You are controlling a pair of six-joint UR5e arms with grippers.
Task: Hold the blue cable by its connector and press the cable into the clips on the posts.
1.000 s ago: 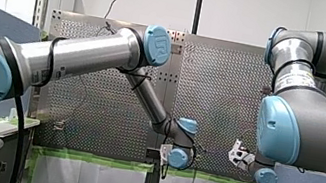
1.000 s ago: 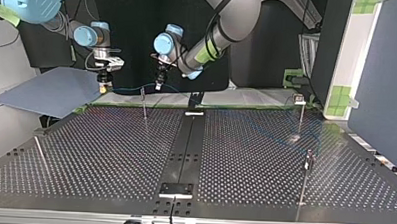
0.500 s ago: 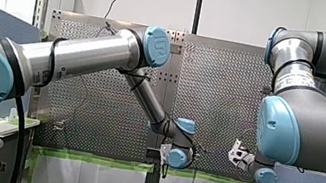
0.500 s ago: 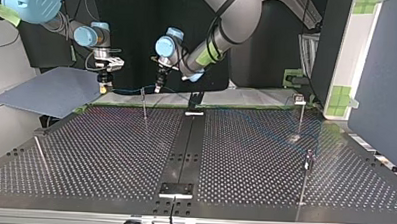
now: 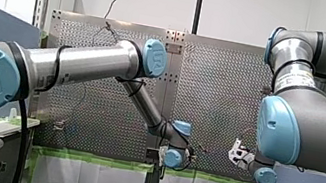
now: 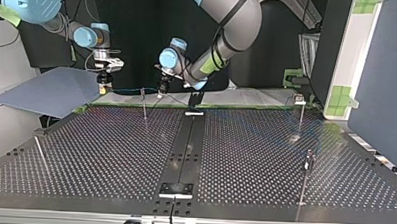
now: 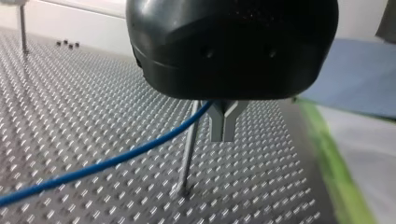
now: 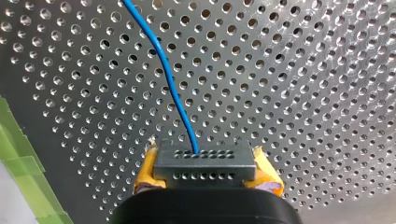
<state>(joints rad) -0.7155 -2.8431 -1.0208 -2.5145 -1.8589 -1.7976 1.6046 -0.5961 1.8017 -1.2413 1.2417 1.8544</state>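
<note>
In the right wrist view my right gripper [image 8: 205, 179] is shut on the grey connector [image 8: 205, 163], a yellow pad on each side. The blue cable [image 8: 173, 88] leaves the connector over the perforated plate. In the top view my right gripper [image 6: 103, 87] hangs at the back left. The cable [image 6: 127, 91] runs level to my left gripper [image 6: 162, 92], just past a thin post [image 6: 143, 104]. In the left wrist view my left gripper [image 7: 224, 126] has its metal fingers shut on the cable [image 7: 116, 161], with the post [image 7: 188, 149] right beside them.
Three more posts stand on the perforated table [image 6: 110, 154]: one at the top view's back right [image 6: 301, 113], one nearer at the right [image 6: 307, 176], one leaning at the left [image 6: 40, 154]. A black rail [image 6: 185, 146] runs down the middle. A blue sheet [image 6: 52, 92] lies at the back left.
My left arm has sunk and its gripper has shifted slightly to the top view's right, down beside the post's top. My right gripper has stayed put with the connector.
</note>
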